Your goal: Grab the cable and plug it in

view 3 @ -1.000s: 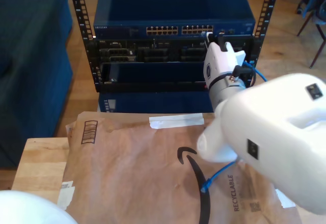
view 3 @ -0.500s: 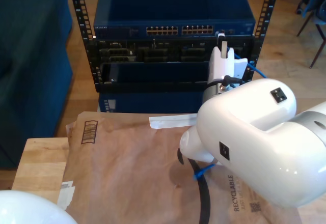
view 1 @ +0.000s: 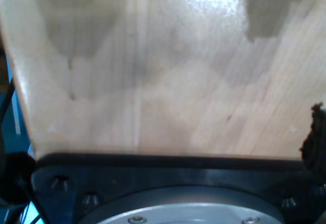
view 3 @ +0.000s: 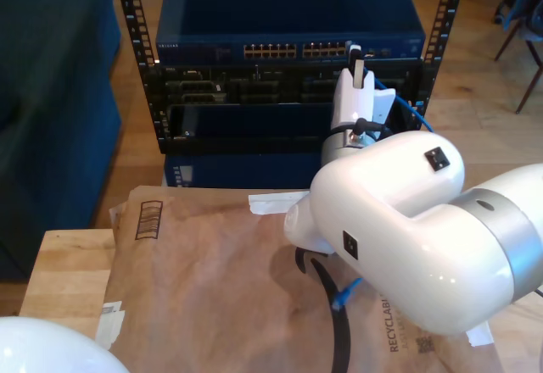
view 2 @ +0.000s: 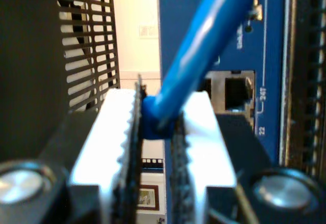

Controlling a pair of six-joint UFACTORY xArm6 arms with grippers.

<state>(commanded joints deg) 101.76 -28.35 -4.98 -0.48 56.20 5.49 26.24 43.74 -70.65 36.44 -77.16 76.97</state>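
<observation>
End effector: my second gripper (view 2: 155, 132) is clamped on the cable (view 2: 204, 46) just behind its plug, nose-first toward the ports, so the plug leads.
First gripper: hanging over the wooden table (view 1: 163, 66); open.
Paper packaging (view 3: 221, 280): printed "RECYCLABLE", cable tail lying across it.
Switch (view 3: 288, 25): open port to the right of the fingers, marked 22 and 24.

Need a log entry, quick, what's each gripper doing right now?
My first gripper: open and idle over the wooden table.
My second gripper: closed on the cable near its plug, at the blue switch.
</observation>
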